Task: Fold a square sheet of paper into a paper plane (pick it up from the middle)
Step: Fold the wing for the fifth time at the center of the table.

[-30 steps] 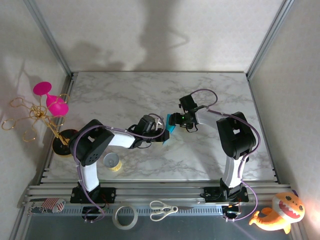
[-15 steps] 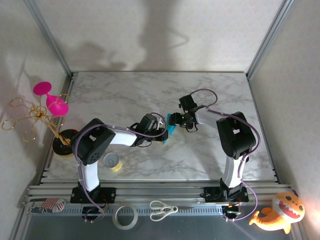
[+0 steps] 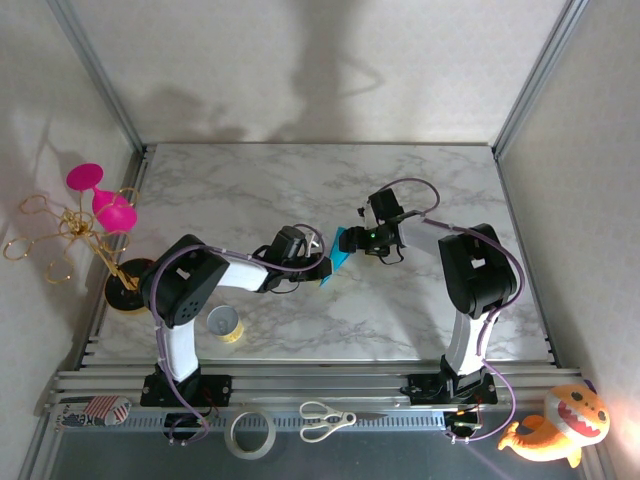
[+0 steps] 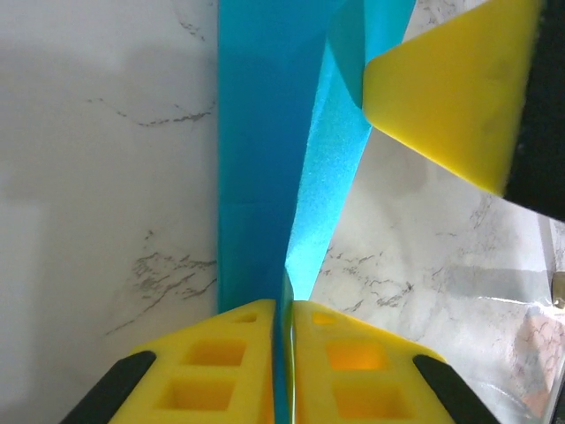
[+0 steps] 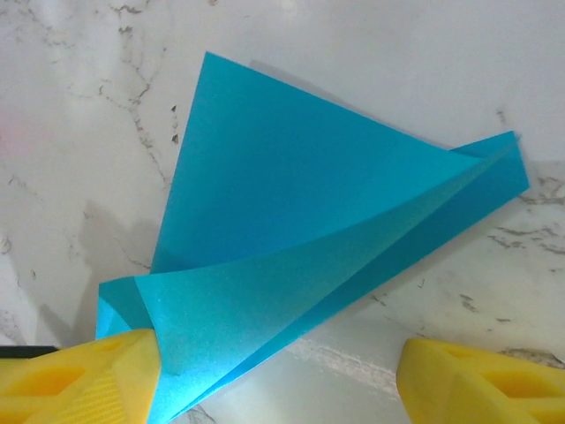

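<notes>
Left wrist view looks straight along the left gripper, whose yellow pads are pressed together on the near edge of the square sheet of paper, the thin teal layer caught in the seam between them. Ahead of that pinch one part of the sheet lies flat on the marble table, while a second layer lifts off it along a slanted crease and leans to the gripper's right. The hold seems meant as an anchor, fixing the end of the crease so the sheet cannot slide or turn while the loose layer is worked. From the right wrist, the right gripper has its jaws spread wide and grips nothing. The half-folded sheet fans out just beyond its fingertips, its raised flap curling over the flat part, and the sheet's near corner touches the inner side of the finger at the left of that view. A wide stance suits this, since a single finger can nudge or flatten the flap without grabbing it. Seen from above, the sheet sits between the two grippers, touching both, so the fold looks only partly made and the flap is not yet pressed down.
</notes>
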